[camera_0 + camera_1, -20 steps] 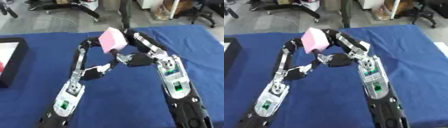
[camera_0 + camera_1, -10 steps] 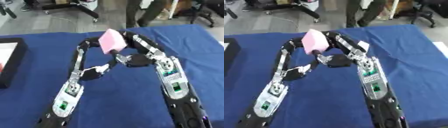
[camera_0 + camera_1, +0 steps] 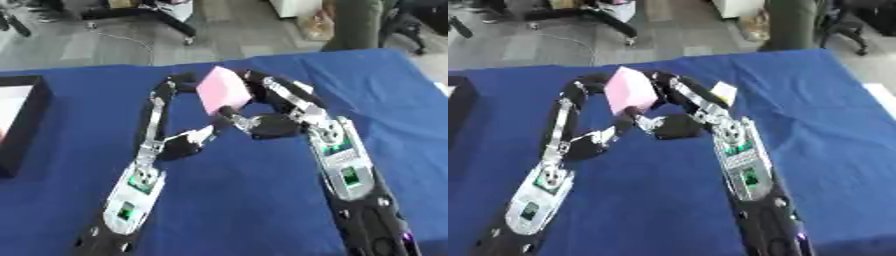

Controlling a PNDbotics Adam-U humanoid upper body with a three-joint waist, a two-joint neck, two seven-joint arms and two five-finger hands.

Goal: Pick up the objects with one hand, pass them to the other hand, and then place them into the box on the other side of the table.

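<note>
A pink cube-shaped block, matte and seemingly foam or sponge (image 3: 223, 90), sits raised above the blue-cloth-covered table (image 3: 262, 210) in the upper middle of the frame, tilted so that one face looks toward the camera. Both arms bend inward and meet at it. The right robot hand (image 3: 262, 87) lies against the block's right edge with its fingers bent around that side, so it appears to be gripping the block. The left robot hand (image 3: 179, 84) is to the left of the block and a little below it, but its fingers are too dark and blurred against the arm to read, so I cannot tell whether they are closed on the block or merely near it. Judging by its look, the block is light and somewhat soft, likely to give under a pinch rather than slip, and not fragile; its faces are about equal, so the safest hold is probably across two opposite faces, thumb on one and fingers on the other, near the free left half away from the right robot hand. The black-walled box (image 3: 24, 127) at the left edge of the frame is well apart from the block.
</note>
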